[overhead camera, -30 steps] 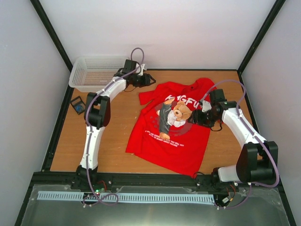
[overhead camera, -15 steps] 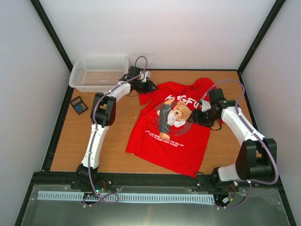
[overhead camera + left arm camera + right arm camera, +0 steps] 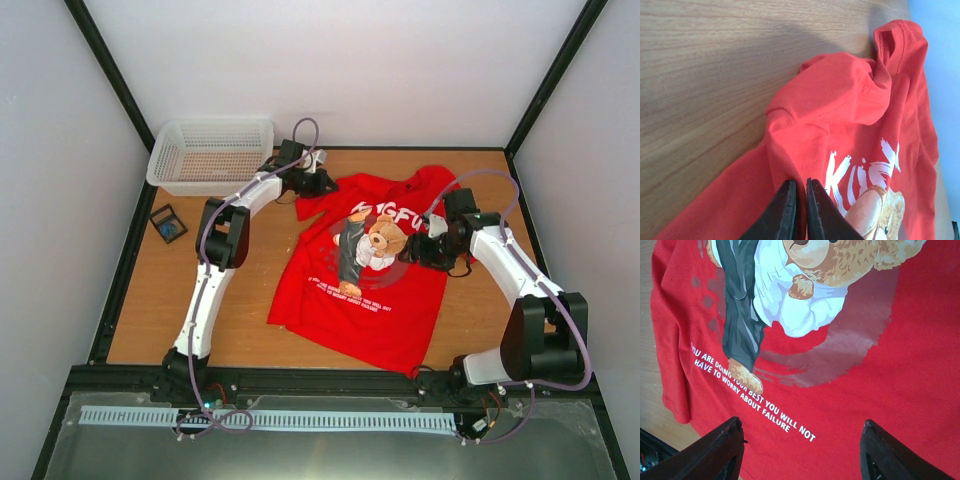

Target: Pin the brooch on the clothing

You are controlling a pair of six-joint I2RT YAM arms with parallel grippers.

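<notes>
My left gripper is nearly shut on a sleeve of the shirt, which looks soft and floppy, while my right gripper hangs open, empty.

The left arm has lowered to the red T-shirt, at the sleeve edge on its own side. The left end effector, parted a second ago, has drawn almost together, and its fingers now pinch a ridge of sleeve cloth.
</notes>
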